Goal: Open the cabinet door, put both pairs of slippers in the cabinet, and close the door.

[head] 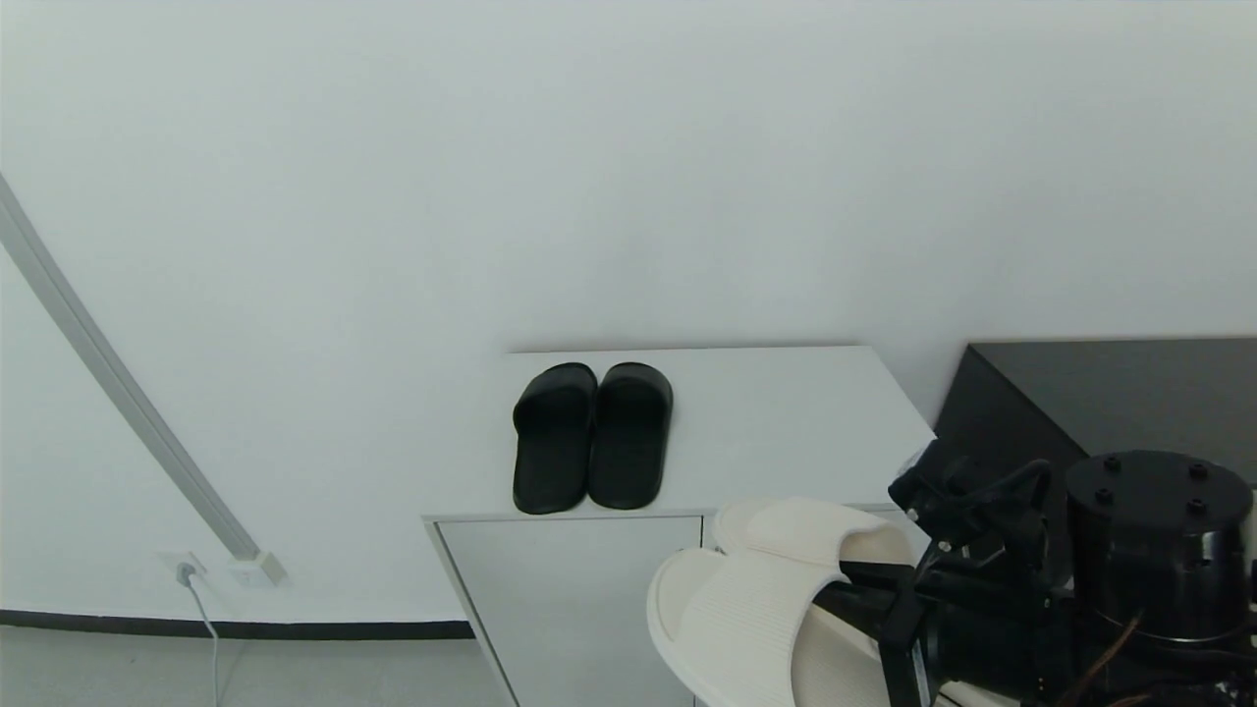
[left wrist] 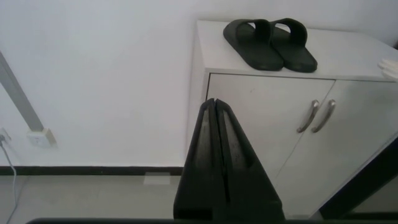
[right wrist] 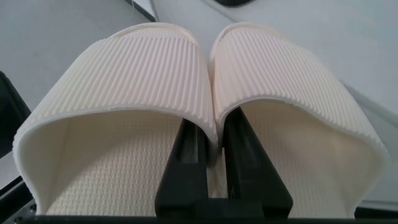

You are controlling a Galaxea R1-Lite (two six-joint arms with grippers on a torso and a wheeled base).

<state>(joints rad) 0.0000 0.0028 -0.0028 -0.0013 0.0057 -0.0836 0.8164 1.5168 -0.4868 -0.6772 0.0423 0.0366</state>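
Cream ribbed slippers, 1 pair, sit in the right gripper. Its 2 fingers reach under the straps and pinch the touching inner sides, near the white cabinet, at its right front. Black slippers lie side by side on the cabinet top, toward its left. Both doors are closed. The left gripper, fingers pressed together, hangs before the left door.
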